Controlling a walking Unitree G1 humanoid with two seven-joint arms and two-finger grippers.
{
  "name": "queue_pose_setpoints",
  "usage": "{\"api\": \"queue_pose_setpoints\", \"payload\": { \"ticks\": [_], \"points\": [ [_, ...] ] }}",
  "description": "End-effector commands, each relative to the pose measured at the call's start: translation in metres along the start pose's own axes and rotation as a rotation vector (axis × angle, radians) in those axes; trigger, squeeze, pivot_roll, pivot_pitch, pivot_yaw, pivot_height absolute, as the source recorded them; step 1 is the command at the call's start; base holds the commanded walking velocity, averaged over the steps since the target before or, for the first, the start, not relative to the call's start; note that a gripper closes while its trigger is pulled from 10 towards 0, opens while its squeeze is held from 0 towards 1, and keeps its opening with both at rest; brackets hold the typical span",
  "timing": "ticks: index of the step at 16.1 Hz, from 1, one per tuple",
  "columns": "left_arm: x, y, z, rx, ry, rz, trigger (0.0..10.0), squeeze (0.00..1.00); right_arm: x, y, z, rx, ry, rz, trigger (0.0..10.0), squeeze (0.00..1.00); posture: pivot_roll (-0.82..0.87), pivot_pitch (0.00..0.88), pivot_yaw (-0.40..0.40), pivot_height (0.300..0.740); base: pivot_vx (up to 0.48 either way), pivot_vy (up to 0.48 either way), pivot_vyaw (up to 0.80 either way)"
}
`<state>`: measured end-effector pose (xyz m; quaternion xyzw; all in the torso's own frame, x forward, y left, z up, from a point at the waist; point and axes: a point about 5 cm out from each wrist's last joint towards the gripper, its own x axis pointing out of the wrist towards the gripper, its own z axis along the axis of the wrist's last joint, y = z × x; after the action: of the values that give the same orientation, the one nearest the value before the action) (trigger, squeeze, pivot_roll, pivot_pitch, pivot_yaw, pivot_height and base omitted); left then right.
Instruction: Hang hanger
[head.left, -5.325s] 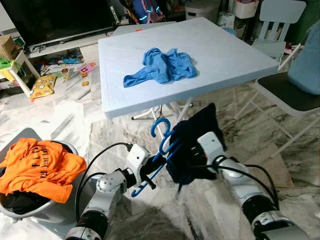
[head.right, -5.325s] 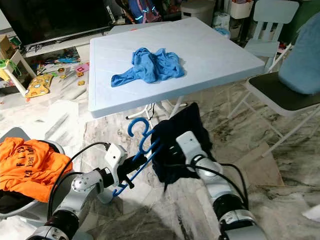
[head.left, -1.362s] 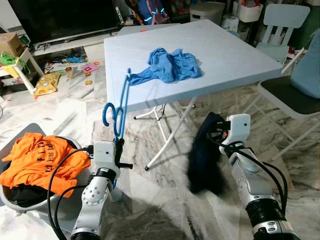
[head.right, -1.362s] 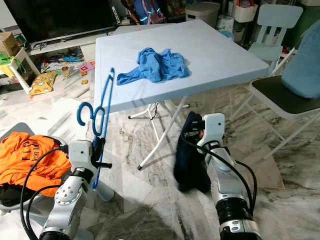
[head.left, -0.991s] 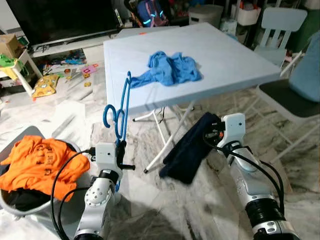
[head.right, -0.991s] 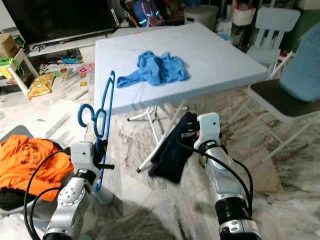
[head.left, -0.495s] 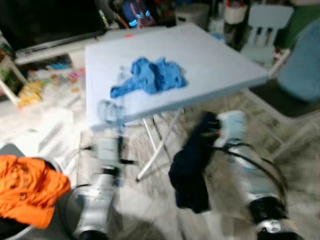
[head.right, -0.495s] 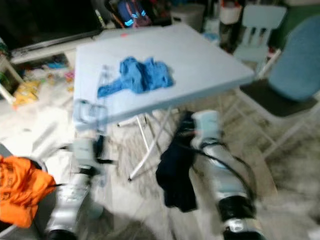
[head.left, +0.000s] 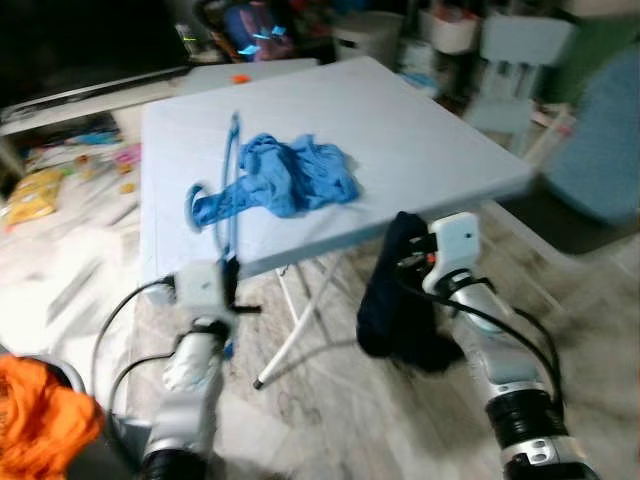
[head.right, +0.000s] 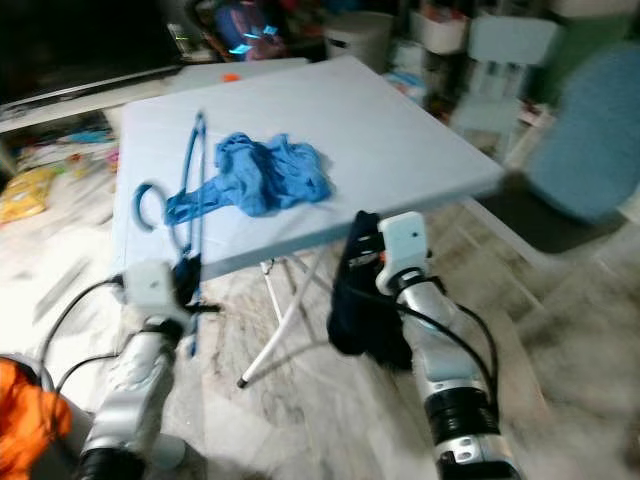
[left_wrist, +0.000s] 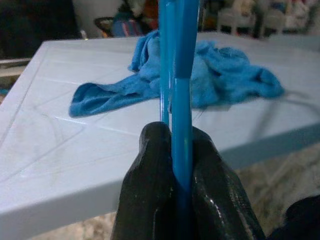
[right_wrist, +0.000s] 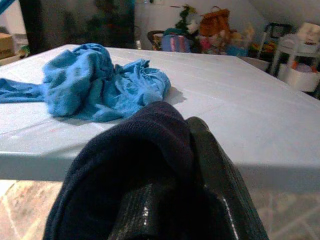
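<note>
Blue hanger (head.left: 229, 190) stands upright in the left gripper (left_wrist: 176, 165), whose two black fingers (left_wrist: 150, 185) are pinched tight on its thin bar. Its hook curls out beside the near left edge of the pale blue counter (head.left: 420, 130), and its top reaches up in front of the counter's surface. On the counter lies a crumpled blue garment (head.left: 285, 180), just behind the hanger. To the right, the right gripper (right_wrist: 175, 165) is held below the counter's near edge with its fingers (right_wrist: 212, 165) clamped on a dark navy cloth (head.left: 395, 295), which hangs down toward the marble floor (head.left: 340, 420). An orange garment (head.left: 35, 425) shows at the lower left corner.
</note>
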<state>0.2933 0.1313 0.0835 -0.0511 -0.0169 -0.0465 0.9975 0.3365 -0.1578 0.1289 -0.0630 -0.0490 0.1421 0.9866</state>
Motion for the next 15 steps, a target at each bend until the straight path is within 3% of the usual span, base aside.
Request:
{"api": "queue_pose_setpoints", "payload": {
  "ticks": [1, 11, 15],
  "points": [
    [-0.002, 0.014, 0.002, 0.014, 0.001, 0.042, 10.0, 0.0, 0.01, 0.009, 0.019, -0.004, -0.08, 0.03, 10.0, 0.0, -0.09, 0.0, 0.066, 0.74, 0.412, 0.0, 0.8],
    [-0.001, 0.014, 0.002, -0.002, 0.008, 0.053, 10.0, 0.0, 0.019, 0.008, 0.03, 0.016, -0.11, 0.01, 10.0, 0.0, -0.09, 0.0, 0.057, 0.74, 0.398, 0.0, 0.0],
    [-0.001, 0.01, 0.001, -0.012, 0.013, 0.063, 10.0, 0.0, 0.042, 0.021, 0.051, 0.045, -0.154, 0.058, 10.0, 0.0, -0.07, 0.0, 0.036, 0.74, 0.0, 0.0, 0.0]
  ]
}}
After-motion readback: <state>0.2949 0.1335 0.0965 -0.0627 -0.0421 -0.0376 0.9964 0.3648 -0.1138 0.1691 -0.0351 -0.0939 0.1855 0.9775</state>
